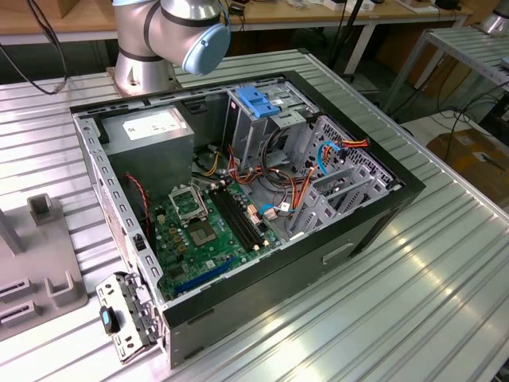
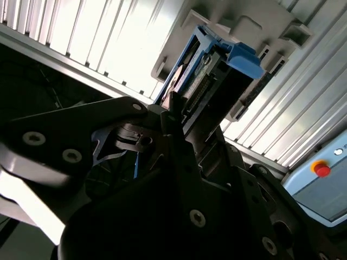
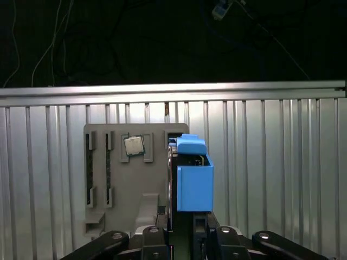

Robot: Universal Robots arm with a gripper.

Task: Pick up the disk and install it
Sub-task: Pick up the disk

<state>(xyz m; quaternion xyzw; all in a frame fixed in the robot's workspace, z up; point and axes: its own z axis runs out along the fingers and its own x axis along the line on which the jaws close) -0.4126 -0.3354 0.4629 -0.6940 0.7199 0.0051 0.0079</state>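
The gripper is closed on the disk. In the first wrist view its dark fingers rise on either side of the drive's near end. The drive stands edge-on between them, with its bright blue carrier facing the camera.

In the second wrist view the connector edge and circuit-board side of the disk run away from the fingers toward the grey parts holder. The carrier's blue tab lies just in front of the holder's notched blocks. The far end of the drive has cleared its slot.

The holder lies flat on the ribbed aluminium table. It also carries a processor chip in a square recess, beside narrow empty slots.

In the exterior view the open computer case lies on its side just beside that holder. Inside it are the motherboard, the power supply and the drive cage. A bare blue bracket tops the cage, and no drive sits in the case. The robot arm leaves the frame above the case.

Judged from this, the grasp is made and the pick-up is done. The carry to the case and the seating in the cage are not yet done, so most of the task is left.
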